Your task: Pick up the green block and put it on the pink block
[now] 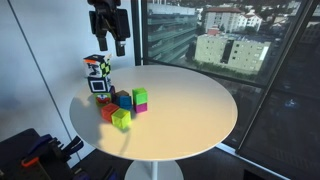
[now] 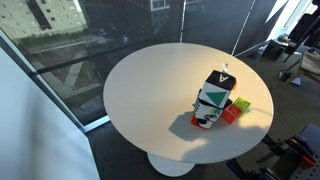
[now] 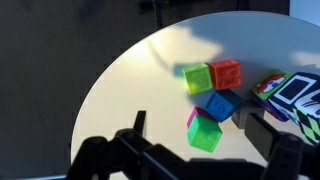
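The green block (image 1: 140, 95) sits on top of the pink block (image 1: 140, 105) on the round white table (image 1: 190, 110). In the wrist view the green block (image 3: 204, 134) covers most of the pink block (image 3: 192, 117), of which only an edge shows. My gripper (image 1: 110, 42) is open and empty, high above the blocks. In the wrist view its two fingers (image 3: 197, 128) stand on either side of the stack, well above it.
A lime-yellow cube (image 3: 197, 77), an orange-red block (image 3: 226, 72) and a blue block (image 3: 221, 104) lie close to the stack. A stack of patterned cubes (image 1: 98, 75) stands beside them; it also shows in an exterior view (image 2: 211, 100). A window wall is behind the table.
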